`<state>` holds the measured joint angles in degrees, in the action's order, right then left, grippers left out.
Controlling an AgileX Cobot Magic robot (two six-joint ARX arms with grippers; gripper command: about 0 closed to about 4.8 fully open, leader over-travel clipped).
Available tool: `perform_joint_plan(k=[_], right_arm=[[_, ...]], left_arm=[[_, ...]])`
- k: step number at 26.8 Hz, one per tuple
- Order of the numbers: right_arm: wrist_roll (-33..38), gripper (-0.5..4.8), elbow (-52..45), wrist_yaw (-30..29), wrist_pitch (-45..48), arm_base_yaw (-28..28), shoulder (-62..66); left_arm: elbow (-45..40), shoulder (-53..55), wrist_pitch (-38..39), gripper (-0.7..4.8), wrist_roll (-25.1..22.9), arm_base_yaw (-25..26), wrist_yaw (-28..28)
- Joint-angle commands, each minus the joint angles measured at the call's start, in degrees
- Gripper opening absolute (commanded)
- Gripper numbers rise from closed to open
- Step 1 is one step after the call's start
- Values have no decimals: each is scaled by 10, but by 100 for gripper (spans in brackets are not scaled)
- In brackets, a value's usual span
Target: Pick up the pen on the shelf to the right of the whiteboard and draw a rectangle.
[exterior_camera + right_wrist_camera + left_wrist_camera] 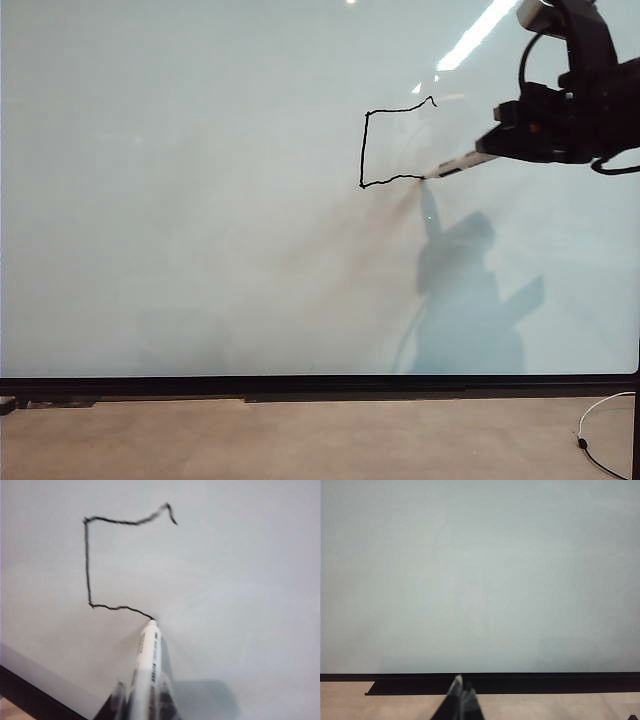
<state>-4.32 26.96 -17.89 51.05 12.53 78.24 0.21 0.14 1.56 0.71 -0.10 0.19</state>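
The whiteboard point(200, 200) fills the exterior view. On it runs a black line point(364, 145) shaped as the top, left and bottom sides of a rectangle, open on its right. My right gripper point(497, 143) comes in from the upper right, shut on the white pen point(462, 162). The pen's tip touches the board at the right end of the bottom stroke. In the right wrist view the pen point(149, 660) sticks out between the gripper point(145, 700) fingers toward the line point(87, 560). My left gripper point(461, 686) hangs shut and empty, low before the whiteboard point(480, 580).
A black frame edge point(320, 385) runs along the board's lower side above the tan table point(300, 440). A white cable point(600, 420) lies at the right by a black post point(636, 420). The arm's shadow point(470, 290) falls on the board under the pen.
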Motion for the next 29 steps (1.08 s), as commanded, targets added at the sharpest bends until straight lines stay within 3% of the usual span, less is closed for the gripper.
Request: perform_joint_plan(k=[1,24,27,29], right_arm=[[-2,-6,-4,14,11,-6,-9],[-2,-6,-13,26,11,-8,-16],[1,-6,-16,-2,17,-4,-23],[-10,-6,-29,27,0,19,-57]], left_arm=[[2,0,-3,-4,-3,0,0],[2,0,-3,-5,-3,0,0],[2,0,-3,-5,-3,0,0],[2,0,-3,-5,-3,0,0]])
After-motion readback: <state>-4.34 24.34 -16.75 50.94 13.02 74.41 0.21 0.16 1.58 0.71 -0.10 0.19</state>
